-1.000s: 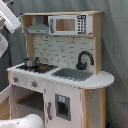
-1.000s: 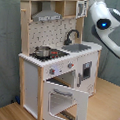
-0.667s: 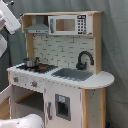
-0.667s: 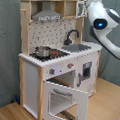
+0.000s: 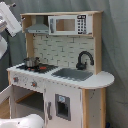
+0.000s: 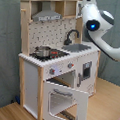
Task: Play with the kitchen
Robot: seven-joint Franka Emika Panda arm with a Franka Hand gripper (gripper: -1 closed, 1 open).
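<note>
The kitchen (image 6: 53,60) stands on the wood floor before a grey curtain (image 6: 6,43). Its oven door (image 6: 64,99) hangs open at the front. A pot (image 6: 43,51) sits on the stovetop, left of the faucet (image 6: 72,35) in the second exterior view. Arm (image 6: 100,27) is above the sink; finger state cannot be determined.

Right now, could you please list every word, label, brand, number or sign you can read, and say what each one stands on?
None can be read in either exterior view.
The microwave: dark keypad at its right end, marks too blurred to read.
The stove knobs on the kitchen: no legible marks.
The robot arm: a blue light, no lettering.
</note>
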